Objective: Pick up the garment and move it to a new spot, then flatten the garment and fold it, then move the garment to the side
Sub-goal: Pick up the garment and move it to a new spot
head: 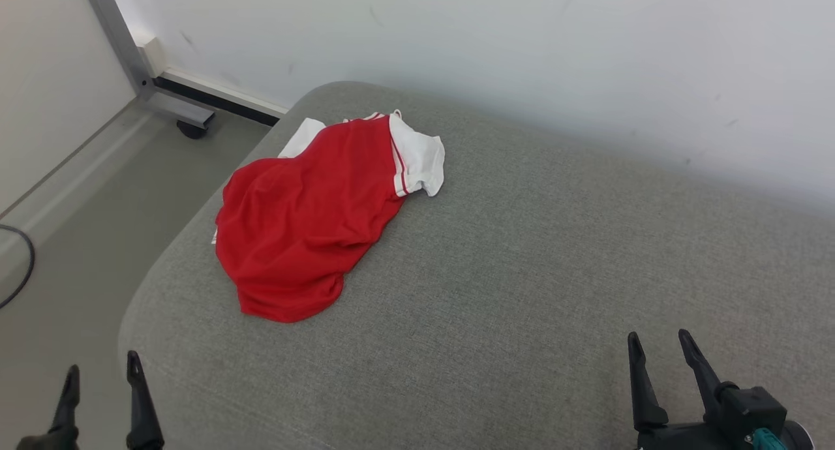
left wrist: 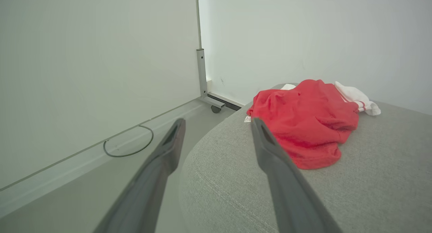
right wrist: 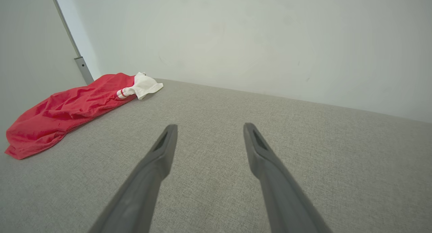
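Observation:
A red garment (head: pixel 300 222) with white striped sleeves lies crumpled near the far left corner of the grey cushioned surface (head: pixel 522 261). From the left wrist the garment (left wrist: pixel 303 118) sits just beyond the fingers, to their right. The right wrist camera has the garment (right wrist: pixel 67 108) far off at the left. My left gripper (head: pixel 103 368) stands open at the lower left, over the surface's left edge, nothing between its fingers. My right gripper (head: pixel 659 342) is open at the lower right, well clear of the garment. Both hold nothing.
A white wall (head: pixel 522 45) runs behind the surface. Left of it lies grey floor (head: pixel 85 241) with a metal frame leg on a caster (head: pixel 189 127) and a dark cable (head: pixel 23 267). The surface's rounded left edge drops to the floor.

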Controlling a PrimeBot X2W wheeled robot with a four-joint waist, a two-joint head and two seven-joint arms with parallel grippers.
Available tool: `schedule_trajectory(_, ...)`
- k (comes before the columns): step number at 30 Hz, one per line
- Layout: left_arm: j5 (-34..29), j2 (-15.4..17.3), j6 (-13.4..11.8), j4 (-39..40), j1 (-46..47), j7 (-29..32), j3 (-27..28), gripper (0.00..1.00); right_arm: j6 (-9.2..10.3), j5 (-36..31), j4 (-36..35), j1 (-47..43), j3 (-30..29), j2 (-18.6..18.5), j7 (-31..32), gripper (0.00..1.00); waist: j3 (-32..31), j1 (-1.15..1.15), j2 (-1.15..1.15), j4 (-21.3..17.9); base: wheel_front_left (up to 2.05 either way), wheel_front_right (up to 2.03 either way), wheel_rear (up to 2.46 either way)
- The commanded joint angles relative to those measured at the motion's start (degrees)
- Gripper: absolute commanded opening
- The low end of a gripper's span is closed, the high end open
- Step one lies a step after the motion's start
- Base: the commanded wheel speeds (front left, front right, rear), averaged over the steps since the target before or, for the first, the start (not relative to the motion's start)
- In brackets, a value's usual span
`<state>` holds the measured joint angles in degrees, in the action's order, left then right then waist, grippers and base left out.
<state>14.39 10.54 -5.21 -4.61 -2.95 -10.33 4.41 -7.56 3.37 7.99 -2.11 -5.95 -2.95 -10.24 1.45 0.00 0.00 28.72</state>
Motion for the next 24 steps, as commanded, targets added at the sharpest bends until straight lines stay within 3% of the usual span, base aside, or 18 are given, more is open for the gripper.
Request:
schedule_trajectory(1,1.1,0.0,0.0,-0.2,1.6,-0.3,0.5,1.00,0.13,-0.4,-0.6,0.7,0.0,0.1,0.0,1.00,1.3,0.00,0.00,-2.0,0.00,0.00,0.00)
schedule_trajectory(11,5.1,3.1,3.3,-5.1,16.5,-1.8,2.4,1.00,0.13,-2.9,-4.5,4.8,0.8,-0.8,1.5,1.00,8.5,0.00,0.00,-9.8,0.00,0.00,0.00)
schedule_trajectory(24,9.9,11.9,6.8,-20.9,39.4,-0.7,6.8,1.00,0.13,-4.3,-11.4,10.9,3.3,-1.1,2.3,1.00,21.2,0.00,0.00,-22.2,0.00,0.00,0.00)
